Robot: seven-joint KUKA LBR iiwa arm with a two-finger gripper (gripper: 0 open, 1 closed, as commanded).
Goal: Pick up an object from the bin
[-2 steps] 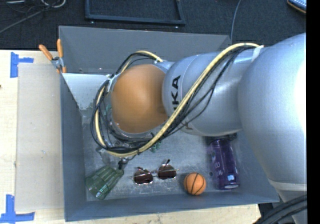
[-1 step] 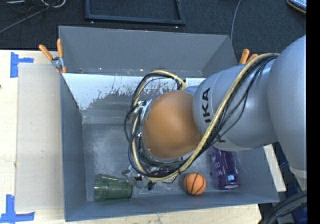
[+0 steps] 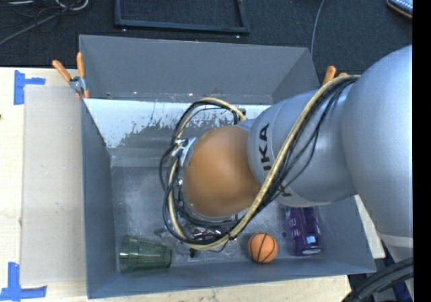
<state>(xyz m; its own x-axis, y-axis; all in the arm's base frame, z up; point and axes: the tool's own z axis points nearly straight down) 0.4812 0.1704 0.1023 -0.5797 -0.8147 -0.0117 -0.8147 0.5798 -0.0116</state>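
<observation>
— Over the bin, coming in from three o'clock, that big grey arm takes up most of what I can see. What's under it?

— The grey metal bin, with sloping walls. The arm's wrist wears a rounded orange cover that sits about the middle of the bin. Loops of cables hang round the cover on its nine o'clock side.

— And the hand?

— The hand is tucked below that cover, low over the bin floor toward six o'clock. From where I stand I cannot tell whether it is released or clenched.

— What lies nearest to it?

— Three things along the near wall. The biggest is a purple can at about four o'clock, its top end hidden under the arm. Next is a green cup, see-through, lying on its side at seven o'clock. The smallest is an orange ball with dark seams like a basketball, at five o'clock, just beside the can.

— So which one is the hand over?

— It sits between the green cup and the orange ball. Whether it touches either, I cannot tell.
</observation>
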